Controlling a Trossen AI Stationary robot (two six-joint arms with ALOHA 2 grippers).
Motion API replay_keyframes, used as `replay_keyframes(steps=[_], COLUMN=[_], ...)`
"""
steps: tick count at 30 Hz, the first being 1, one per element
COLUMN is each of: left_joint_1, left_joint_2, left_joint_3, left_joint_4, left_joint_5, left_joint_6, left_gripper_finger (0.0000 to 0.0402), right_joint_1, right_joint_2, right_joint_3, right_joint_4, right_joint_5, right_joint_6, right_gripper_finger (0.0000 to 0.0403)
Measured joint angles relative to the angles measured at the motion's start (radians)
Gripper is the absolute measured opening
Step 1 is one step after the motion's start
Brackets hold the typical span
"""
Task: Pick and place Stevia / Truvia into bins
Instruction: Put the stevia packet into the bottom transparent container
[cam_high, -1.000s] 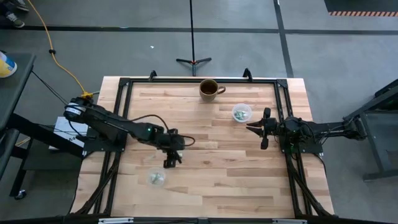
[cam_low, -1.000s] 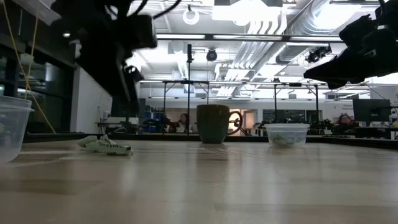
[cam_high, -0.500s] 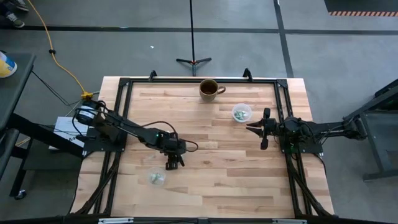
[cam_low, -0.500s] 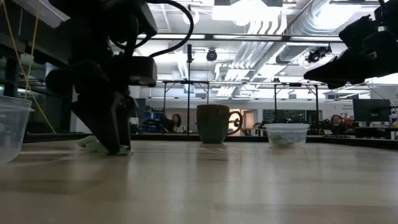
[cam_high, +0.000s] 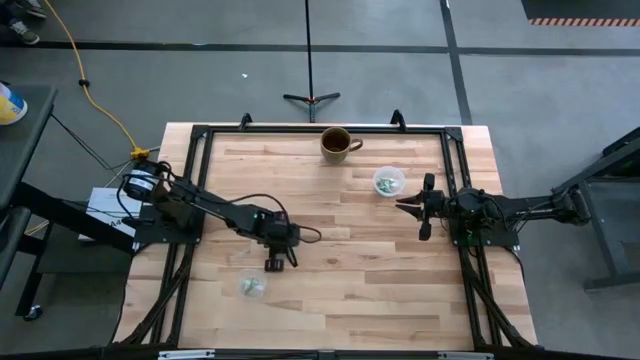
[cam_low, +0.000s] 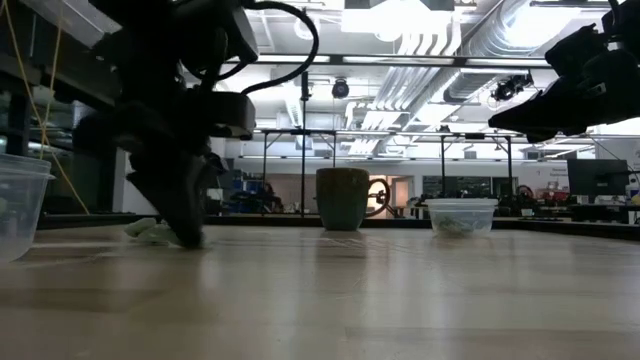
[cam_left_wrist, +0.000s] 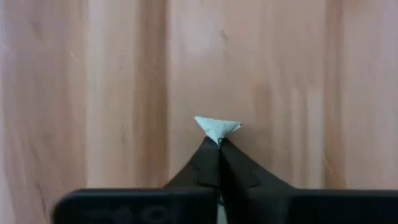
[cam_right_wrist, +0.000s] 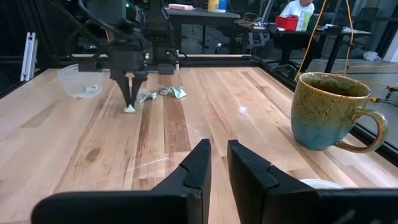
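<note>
Sweetener packet (cam_left_wrist: 217, 129) pinched at the tabletop, toward the table's left edge, near edge side of centre.

Clamped on one corner of the pale packet, left gripper (cam_high: 275, 262) with fingers pressed together, tips at the wood. Best lifted straight up before any sideways travel, since only a sliver of paper looks caught; then carried toward the table's near edge and released low over the near clear cup (cam_high: 251, 286), which already holds a few greenish packets. More loose packets (cam_right_wrist: 163, 93) lying on the wood just beside the gripper. Second clear cup (cam_high: 388, 181) toward the right edge, also with packets inside. Brown mug (cam_high: 337, 144) by the middle of the far edge, contents not discernible. Right gripper (cam_high: 422, 208) idle near the second cup, fingers a little apart.
</note>
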Motion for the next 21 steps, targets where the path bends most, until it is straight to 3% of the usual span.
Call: replay_keyframes(steps=[3, 9, 13, 21], left_joint_1=[-0.004, -0.061, -0.14, -0.349], left_joint_2=[-0.01, -0.079, -0.117, -0.109], left_joint_3=[0.062, 0.194, 0.295, 0.305], left_joint_4=[-0.138, -0.394, -0.507, -0.675], left_joint_5=[0.012, -0.043, -0.07, -0.076], left_joint_6=[0.037, 0.029, -0.066, -0.326], left_gripper_finger=[0.0022, 0.005, 0.0021, 0.0039], right_joint_1=[0.0, 0.0, 0.0, 0.0], right_joint_2=[0.0, 0.003, 0.005, 0.008], right_joint_3=[0.0, 0.0, 0.0, 0.0], right_joint_4=[0.0, 0.0, 0.012, 0.009], right_joint_5=[0.0, 0.0, 0.001, 0.0], right_joint_6=[0.0, 0.003, 0.003, 0.002], right_gripper_finger=[0.0047, 0.0044, 0.0041, 0.0048])
